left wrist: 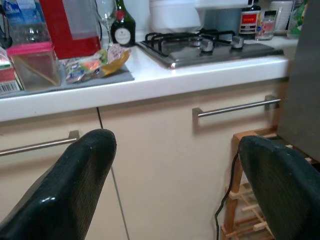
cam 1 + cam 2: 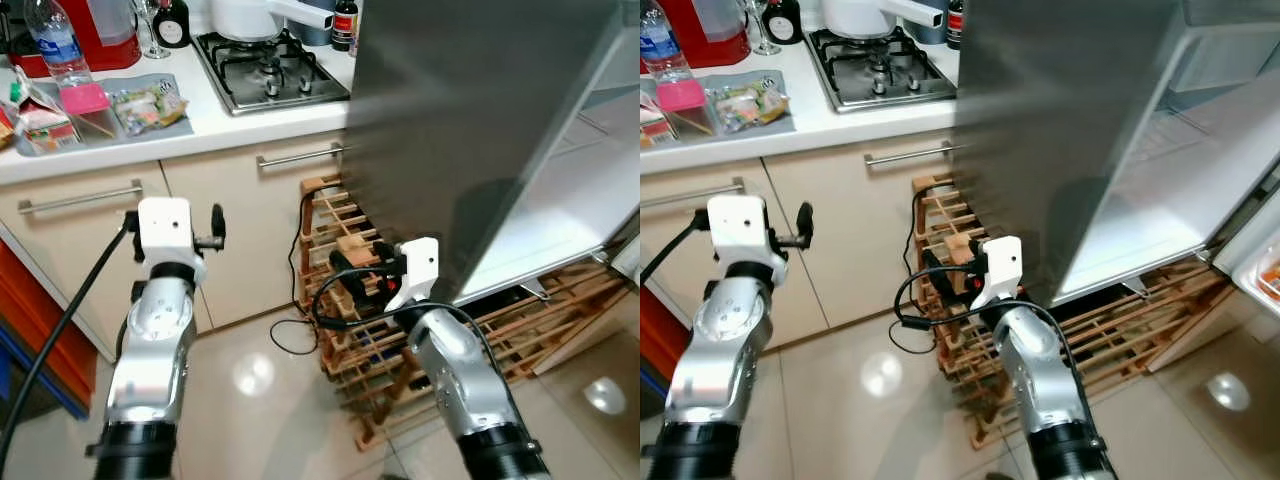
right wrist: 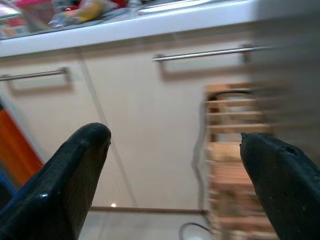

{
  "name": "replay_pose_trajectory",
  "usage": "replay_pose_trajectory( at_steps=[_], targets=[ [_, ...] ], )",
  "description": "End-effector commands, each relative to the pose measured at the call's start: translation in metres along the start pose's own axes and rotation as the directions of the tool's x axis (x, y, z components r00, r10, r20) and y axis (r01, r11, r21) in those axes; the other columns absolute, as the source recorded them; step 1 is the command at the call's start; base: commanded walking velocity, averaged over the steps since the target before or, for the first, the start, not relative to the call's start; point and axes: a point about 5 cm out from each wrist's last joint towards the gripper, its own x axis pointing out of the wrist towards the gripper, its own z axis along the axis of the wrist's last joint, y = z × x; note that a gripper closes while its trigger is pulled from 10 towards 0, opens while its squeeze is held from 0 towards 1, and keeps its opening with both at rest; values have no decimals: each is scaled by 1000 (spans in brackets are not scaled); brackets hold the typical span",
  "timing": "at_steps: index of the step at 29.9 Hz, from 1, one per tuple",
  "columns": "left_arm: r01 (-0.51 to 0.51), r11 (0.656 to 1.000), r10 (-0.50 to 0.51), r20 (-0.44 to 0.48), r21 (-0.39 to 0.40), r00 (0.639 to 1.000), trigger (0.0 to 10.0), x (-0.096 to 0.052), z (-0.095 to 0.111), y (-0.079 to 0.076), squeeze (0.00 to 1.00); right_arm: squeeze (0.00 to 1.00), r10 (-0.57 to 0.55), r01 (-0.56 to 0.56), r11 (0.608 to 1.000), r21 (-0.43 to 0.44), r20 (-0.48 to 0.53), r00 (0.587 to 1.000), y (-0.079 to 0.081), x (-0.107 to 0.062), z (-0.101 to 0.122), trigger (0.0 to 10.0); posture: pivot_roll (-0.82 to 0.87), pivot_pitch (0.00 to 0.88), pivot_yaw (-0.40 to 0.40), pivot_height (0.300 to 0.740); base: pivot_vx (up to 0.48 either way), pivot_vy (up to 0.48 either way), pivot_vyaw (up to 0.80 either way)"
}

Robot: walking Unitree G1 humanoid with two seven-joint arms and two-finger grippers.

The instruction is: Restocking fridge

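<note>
The fridge's door [image 2: 470, 120] stands swung out on the far right, with white inner shelves [image 2: 590, 190] beside it. Food waits on a grey tray [image 2: 160, 85] on the counter: a pink-lidded box [image 2: 85, 100] and a clear packet of vegetables [image 2: 148, 106], with a water bottle [image 2: 55, 40] behind them. My left gripper [image 1: 175, 185] is open and empty, held low in front of the cream cabinet doors [image 1: 165, 165]. My right gripper [image 3: 175, 185] is also open and empty, beside the wooden rack [image 2: 345, 250] under the fridge. Both arms [image 2: 160, 320] are raised at cabinet height.
A gas hob [image 2: 268, 65] with a white pot [image 2: 245, 15] sits on the counter next to the fridge. A wooden wine rack [image 2: 1110, 330] and a black cable [image 2: 290, 340] lie on the tiled floor [image 2: 255, 400]. A red appliance [image 2: 100, 30] stands at the counter's back.
</note>
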Motion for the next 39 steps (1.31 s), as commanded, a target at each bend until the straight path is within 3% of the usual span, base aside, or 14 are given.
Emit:
replay_pose_trajectory(
  at_steps=[1,9,14,29,32,39],
  targets=[
    [-35,999,35,-11,12,999,10000,0,-2,11,0,0,31,-31,999,-15,13,999,8,5,3,10000,-51,0,-17,740,0,0,481],
    [-28,999,28,-14,23,1000,10000,-1,-5,8,0,0,-38,38,999,-3,5,999,-2,4,1,10000,-50,0,-20,740,0,245,426],
    [-21,999,21,0,29,1000,10000,3,0,7,0,0,-10,11,999,-45,17,1000,1,7,3,10000,-49,0,-19,740,0,0,263],
    [13,999,-13,18,42,1000,10000,6,4,0,0,0,-7,8,999,-48,23,1000,4,6,3,10000,-68,0,-19,740,0,0,552],
    [1,1000,-2,23,23,1000,10000,6,6,0,0,0,11,-10,996,-90,15,1000,6,5,2,10000,-70,0,-19,740,0,0,533],
    [3,1000,-4,13,20,1000,10000,7,5,0,0,0,-33,34,998,-53,9,999,3,5,0,10000,-69,0,-19,740,296,0,291]
  ],
)
